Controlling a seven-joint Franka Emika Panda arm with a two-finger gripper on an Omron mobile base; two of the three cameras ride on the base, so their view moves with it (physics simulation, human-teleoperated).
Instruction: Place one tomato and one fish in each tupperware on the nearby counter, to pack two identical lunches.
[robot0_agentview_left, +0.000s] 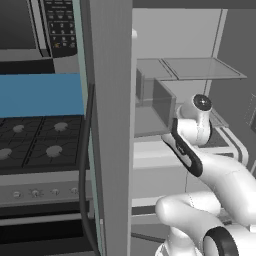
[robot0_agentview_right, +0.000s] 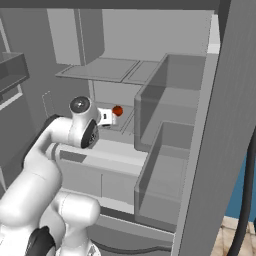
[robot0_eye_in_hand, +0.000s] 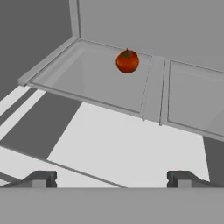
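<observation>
Two end effector (robot0_eye_in_hand: 111, 178) fingers wide apart, empty, facing tomato (robot0_eye_in_hand: 127, 61).

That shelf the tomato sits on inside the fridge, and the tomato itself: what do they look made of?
The shelf looks like clear glass or plastic with a pale frame: the grey below shows through it. The tomato looks like smooth, slightly glossy fruit skin, red with a small dark stem; being rendered, its firmness can't be judged.

Shelf (robot0_eye_in_hand: 100, 83) clear up to tomato (robot0_eye_in_hand: 127, 61).
</observation>
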